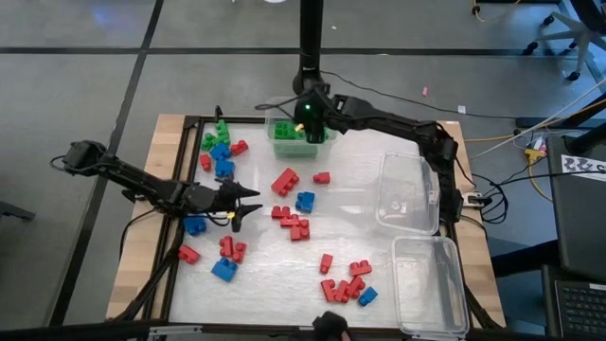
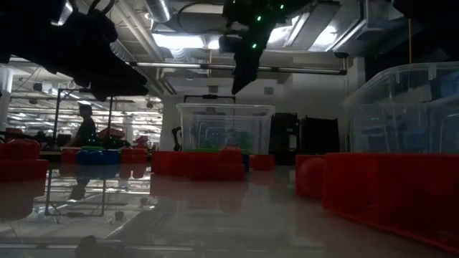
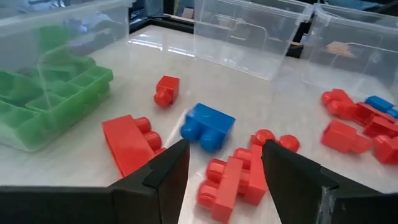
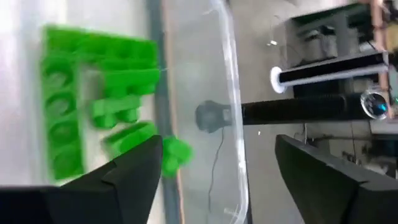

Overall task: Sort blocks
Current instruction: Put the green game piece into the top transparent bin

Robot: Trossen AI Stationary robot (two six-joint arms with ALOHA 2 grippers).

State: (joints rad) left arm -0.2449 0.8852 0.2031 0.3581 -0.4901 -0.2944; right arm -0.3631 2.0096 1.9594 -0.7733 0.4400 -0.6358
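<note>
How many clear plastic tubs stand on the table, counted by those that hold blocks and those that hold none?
Tub holding green blocks: 1
Tubs with no blocks seen inside: 2
Total: 3 tubs

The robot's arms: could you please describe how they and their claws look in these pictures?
Both arms are dark and slim, built of jointed segments. The left claw ends in two black, wedge-shaped fingers with flat inner faces. The right claw has matching black fingers and small green lights glowing on its wrist. No markings are legible.
</note>
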